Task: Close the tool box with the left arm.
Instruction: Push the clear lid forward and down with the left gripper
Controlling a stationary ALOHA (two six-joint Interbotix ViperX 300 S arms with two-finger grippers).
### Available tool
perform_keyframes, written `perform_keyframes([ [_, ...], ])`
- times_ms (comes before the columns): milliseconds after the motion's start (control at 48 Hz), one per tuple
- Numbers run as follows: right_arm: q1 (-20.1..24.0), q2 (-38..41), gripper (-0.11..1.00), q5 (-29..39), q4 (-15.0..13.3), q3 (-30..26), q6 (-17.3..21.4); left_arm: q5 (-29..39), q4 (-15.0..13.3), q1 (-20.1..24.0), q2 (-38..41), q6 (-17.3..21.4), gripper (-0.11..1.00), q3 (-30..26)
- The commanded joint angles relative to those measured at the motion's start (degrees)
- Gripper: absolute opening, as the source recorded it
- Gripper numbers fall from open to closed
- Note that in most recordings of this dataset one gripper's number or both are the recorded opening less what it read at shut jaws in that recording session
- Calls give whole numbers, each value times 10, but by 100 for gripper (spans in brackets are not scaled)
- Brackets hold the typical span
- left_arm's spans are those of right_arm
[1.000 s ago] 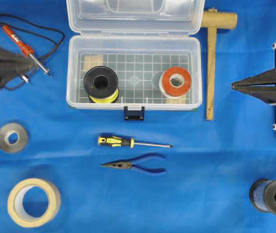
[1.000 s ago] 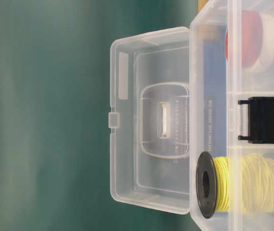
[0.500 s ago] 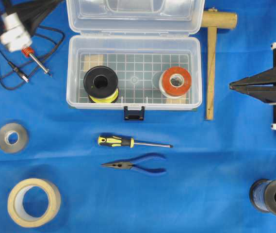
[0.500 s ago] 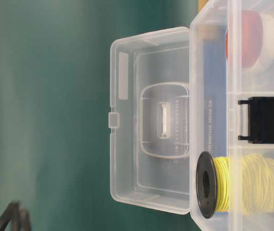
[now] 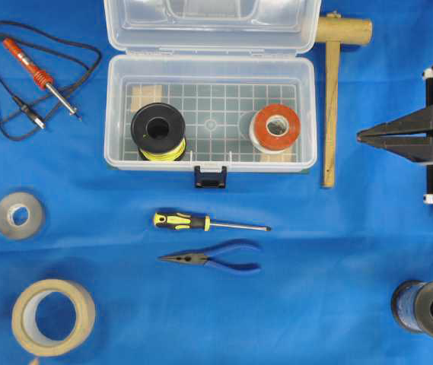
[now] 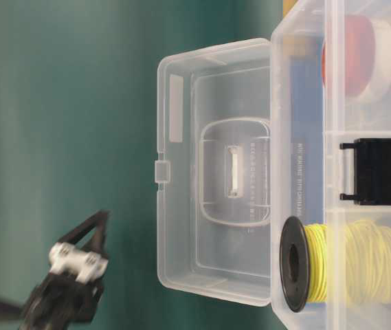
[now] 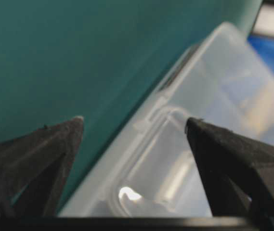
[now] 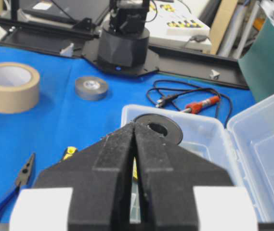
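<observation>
The clear tool box [image 5: 210, 106] stands open at the table's back middle, its lid [image 5: 212, 23] swung back past the hinge and its dark blue latch [image 5: 210, 177] at the front. My left gripper is out of the overhead view. In the table-level view, the left gripper [image 6: 101, 221] hangs behind the lid [image 6: 212, 172], apart from its free edge. In the left wrist view, the left gripper [image 7: 133, 121] is open, with the lid's edge [image 7: 175, 144] between its fingers, not touching. My right gripper [image 5: 361, 137] is shut and empty, right of the box; it also shows in the right wrist view [image 8: 135, 124].
Inside the box are a yellow wire spool [image 5: 158, 131] and a red reel [image 5: 277, 128]. Around it lie a wooden mallet [image 5: 332, 91], soldering iron [image 5: 39, 76], grey tape [image 5: 20, 215], masking tape [image 5: 52, 316], screwdriver [image 5: 201, 223], pliers [image 5: 216, 260] and blue spool [image 5: 429, 308].
My left arm rose out of the overhead view at the upper left and came into the table-level view, nearing the lid's back. The box and the right arm have hardly moved.
</observation>
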Motion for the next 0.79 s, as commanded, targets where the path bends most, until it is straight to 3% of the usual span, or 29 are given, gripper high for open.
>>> perform_keyframes([
  [0,-1,4,0,0,1,-11,1,25,0,15,30,0,92,-49],
  [271,-1,4,0,8,1,-11,1,118,4,31,113,1,92,-105],
  [500,-1,4,0,10,1,-11,1,179,4,28,122,-1,92,-112],
  [771,-1,10,0,10,0,-11,-1,224,5,-19,104,1,92,-122],
])
